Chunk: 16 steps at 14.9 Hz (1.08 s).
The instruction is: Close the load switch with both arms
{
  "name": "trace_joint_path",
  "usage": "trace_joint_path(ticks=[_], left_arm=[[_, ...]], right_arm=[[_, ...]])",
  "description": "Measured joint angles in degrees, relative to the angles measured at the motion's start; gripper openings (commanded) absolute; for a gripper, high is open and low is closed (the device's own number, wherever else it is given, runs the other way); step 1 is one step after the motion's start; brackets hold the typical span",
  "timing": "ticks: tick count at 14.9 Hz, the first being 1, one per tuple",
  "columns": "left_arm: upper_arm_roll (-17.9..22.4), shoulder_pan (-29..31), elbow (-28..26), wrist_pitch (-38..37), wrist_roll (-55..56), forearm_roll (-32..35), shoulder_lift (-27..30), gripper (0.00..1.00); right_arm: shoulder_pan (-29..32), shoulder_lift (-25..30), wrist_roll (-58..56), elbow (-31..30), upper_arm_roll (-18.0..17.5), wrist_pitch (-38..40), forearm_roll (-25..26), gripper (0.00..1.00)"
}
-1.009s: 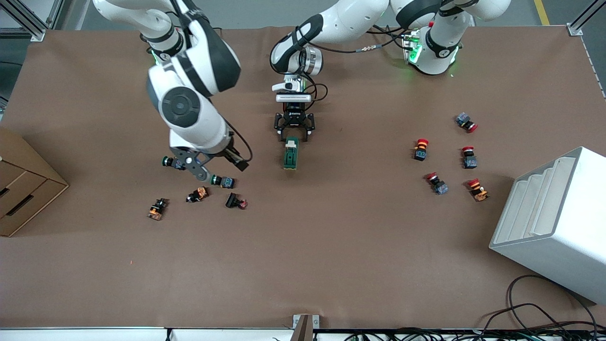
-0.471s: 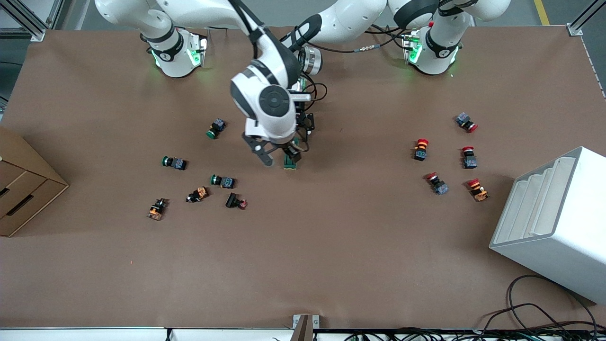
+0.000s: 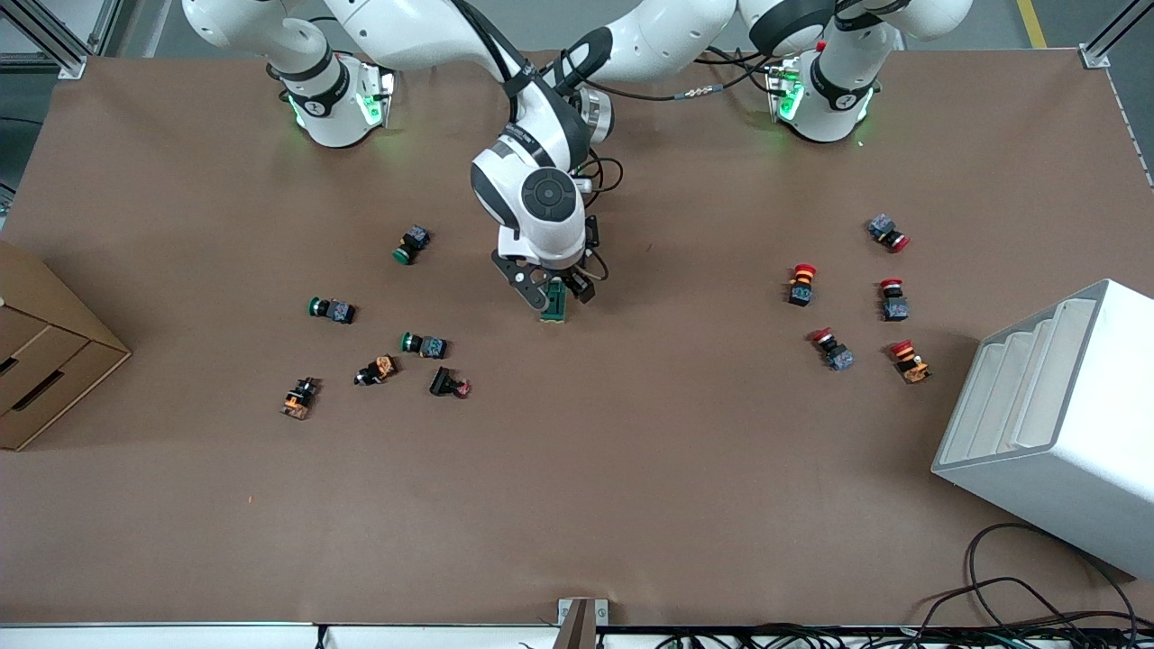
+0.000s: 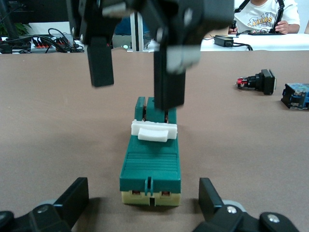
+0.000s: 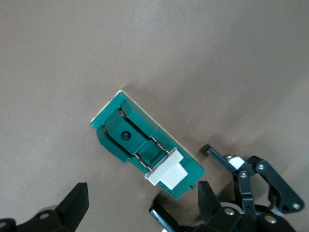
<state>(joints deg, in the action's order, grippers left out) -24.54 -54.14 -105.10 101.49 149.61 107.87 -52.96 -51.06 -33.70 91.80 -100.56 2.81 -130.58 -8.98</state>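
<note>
- In the front view, we find the load switch (image 3: pixel 555 305) lying on the brown bench (image 3: pixel 631 469) near its middle, largely hidden under the right arm's wrist.
- We see the right tool (image 4: pixel 136 67) over the switch, fingers spread apart, grasping nothing.
- The left tool (image 4: pixel 144 199) straddles the switch's end, fingers apart, not touching it.
- We read "AKERS" on a background shirt (image 4: pixel 263 19).
</note>
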Motion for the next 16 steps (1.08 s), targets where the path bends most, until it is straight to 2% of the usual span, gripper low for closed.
trace_joint_path(ticks=[6,16], left_arm=[[0.01,-0.02,0.01,-0.03,0.00,0.00,-0.01,1.00],[0.02,-0.04,0.04,-0.08,0.00,0.00,-0.05,1.00]], right_arm=[[-1.09,-0.30,0.00,-3.59,-0.48,-5.91,-0.01,1.00],[-1.27,-1.46,0.00,-3.54,-0.17,-10.15,-0.11,1.00]])
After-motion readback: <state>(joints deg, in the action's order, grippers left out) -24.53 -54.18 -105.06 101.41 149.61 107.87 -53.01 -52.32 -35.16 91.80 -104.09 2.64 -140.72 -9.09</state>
